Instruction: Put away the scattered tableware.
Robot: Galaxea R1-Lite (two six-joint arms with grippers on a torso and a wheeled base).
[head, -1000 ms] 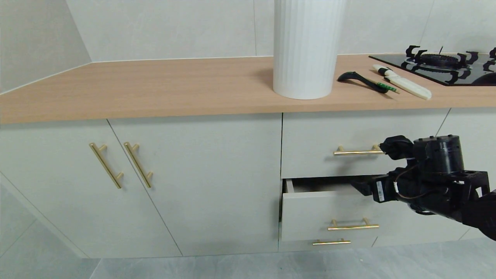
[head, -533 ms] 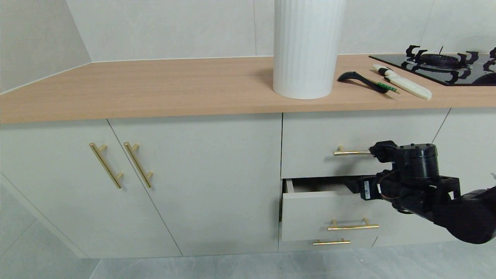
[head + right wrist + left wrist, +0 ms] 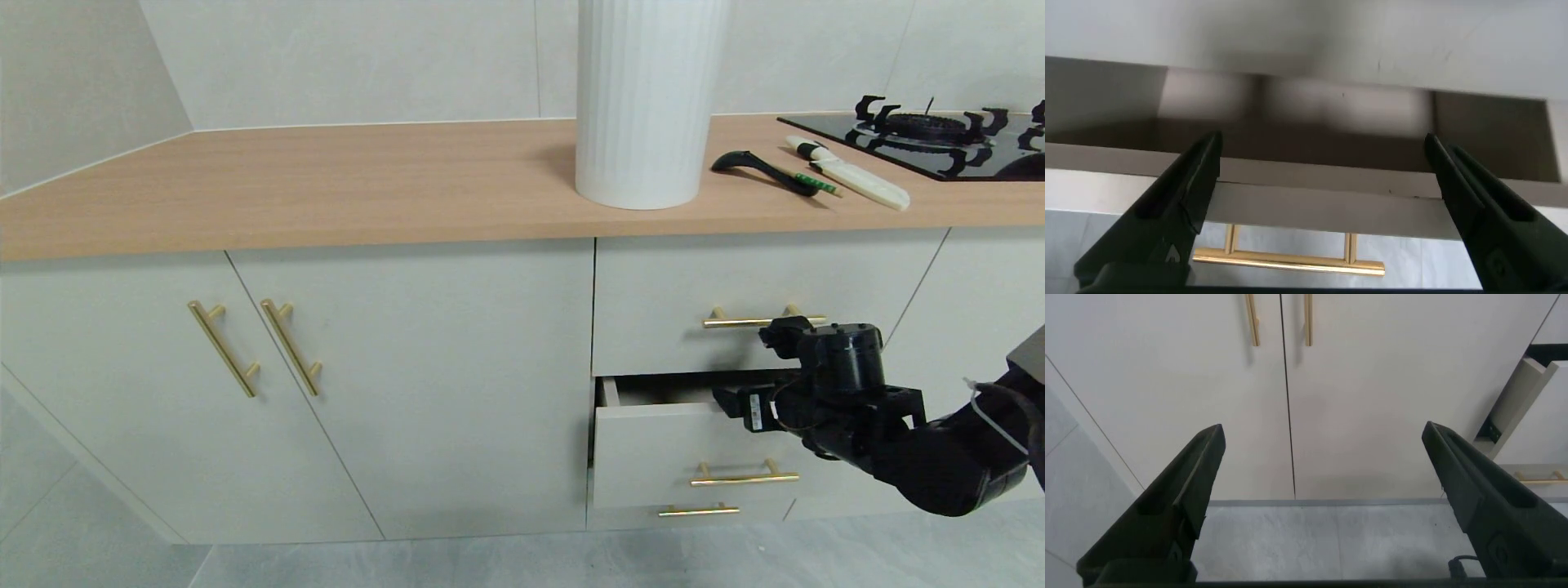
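Observation:
On the wooden counter lie a black spoon [image 3: 755, 169], green-tipped chopsticks [image 3: 812, 182] and a white knife [image 3: 853, 181], to the right of a tall white ribbed cylinder [image 3: 645, 98]. Below them the middle drawer [image 3: 653, 445] stands slightly pulled out. My right gripper [image 3: 733, 400] is at the top edge of that drawer's front, open and holding nothing; in the right wrist view the right gripper [image 3: 1319, 216] faces the dark gap [image 3: 1298, 131] over the drawer front. The left gripper [image 3: 1323, 506] hangs open before the double cabinet doors [image 3: 1286, 392], above the floor.
A black gas hob [image 3: 939, 139] sits at the counter's far right. Gold bar handles mark the top drawer [image 3: 763, 321], the middle drawer [image 3: 743, 478] and the cabinet doors [image 3: 253, 347]. The counter's left half is bare wood [image 3: 286, 188]. Grey floor [image 3: 490, 563] runs below.
My right arm has moved left and slightly down, bringing its gripper closer along the open middle drawer's top edge. The drawer and the tableware have not moved.

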